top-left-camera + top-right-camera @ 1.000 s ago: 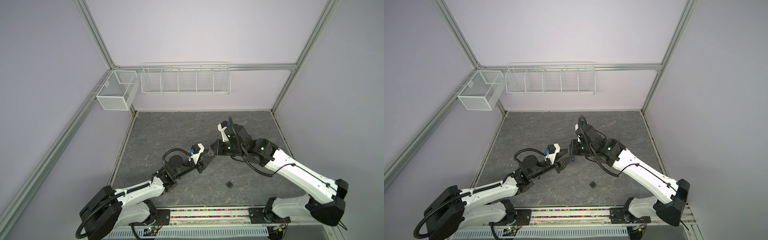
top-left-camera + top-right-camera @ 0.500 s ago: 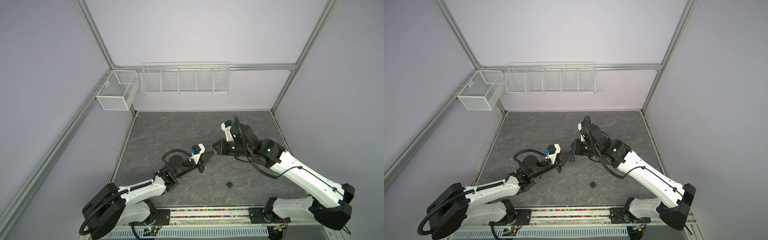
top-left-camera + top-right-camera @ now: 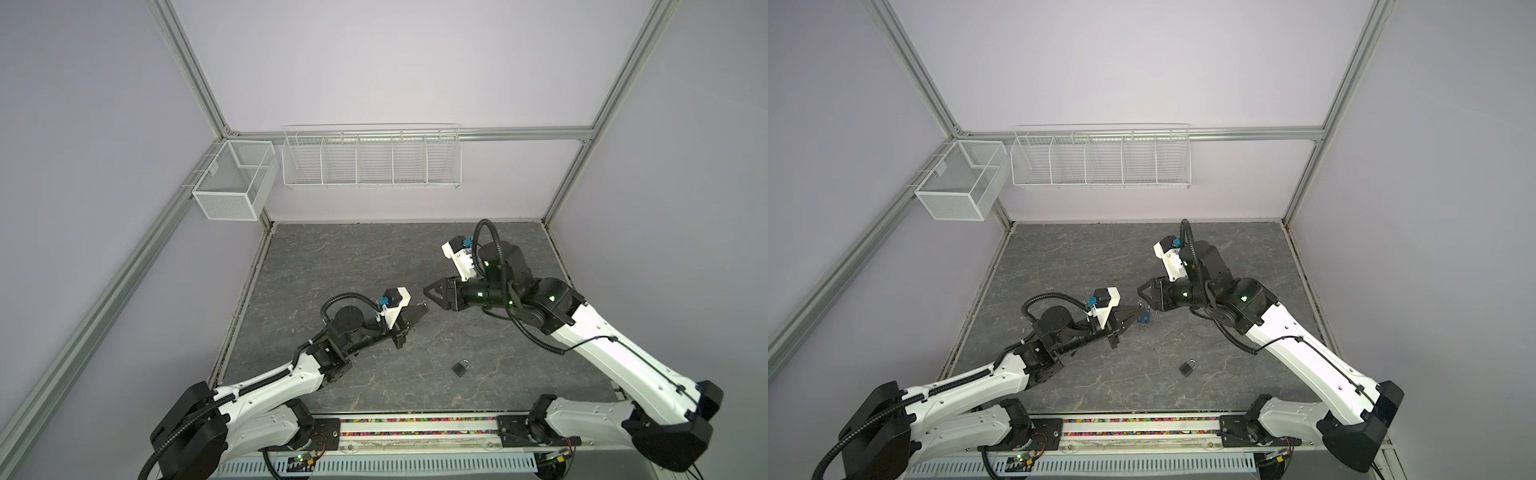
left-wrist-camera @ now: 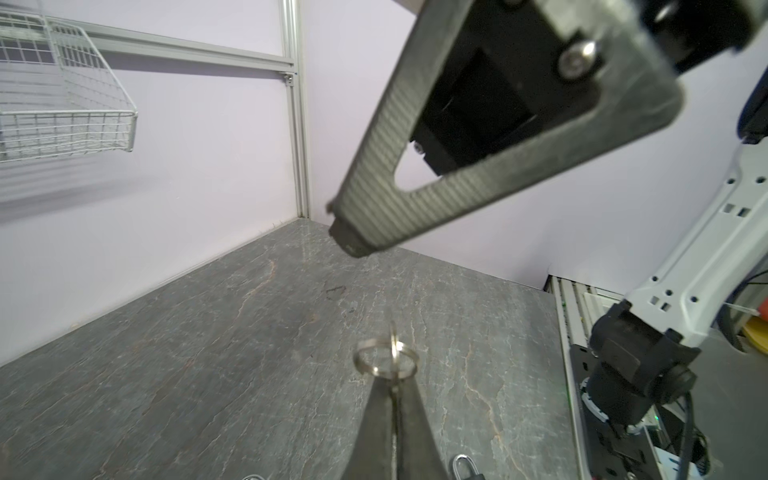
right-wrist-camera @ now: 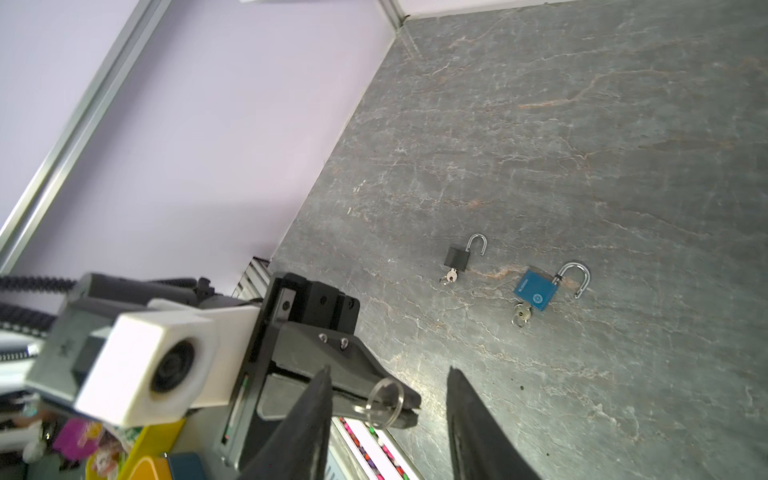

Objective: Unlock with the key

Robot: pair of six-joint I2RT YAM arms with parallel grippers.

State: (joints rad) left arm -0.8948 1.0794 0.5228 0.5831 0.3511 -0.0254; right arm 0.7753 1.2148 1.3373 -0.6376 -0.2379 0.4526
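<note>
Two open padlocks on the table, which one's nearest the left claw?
The blue padlock: in a top view it lies right by the tip of the left claw. The black padlock lies well apart from it.

Robotics lab enclosure: aluminium frame, plain lilac walls, wire baskets, stone-pattern bench

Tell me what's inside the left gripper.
Two linked rings stick out past the shut left fingers. Between them only a thin metal edge shows, probably the key; the fingers cover the rest.
</note>
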